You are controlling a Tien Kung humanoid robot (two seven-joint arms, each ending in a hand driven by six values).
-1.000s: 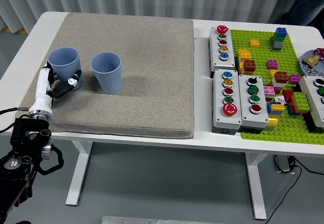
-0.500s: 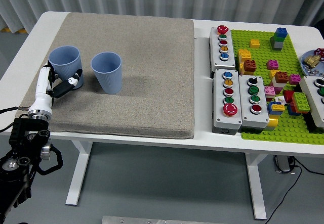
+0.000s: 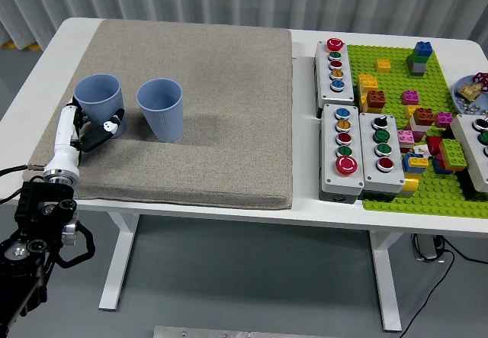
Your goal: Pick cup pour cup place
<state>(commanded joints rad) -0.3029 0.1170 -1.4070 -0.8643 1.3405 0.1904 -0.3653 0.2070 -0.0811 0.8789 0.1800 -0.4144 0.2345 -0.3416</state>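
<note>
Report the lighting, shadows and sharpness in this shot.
Head view: even, soft light with no glare; the two blue cups, left cup and right cup, cast only faint shadows on the grey mat; focus is sharp from the left hand to the green brick plate, with no motion blur.

The left robot hand [image 3: 78, 131] reaches in low from the left, fingers loosely spread.
</note>
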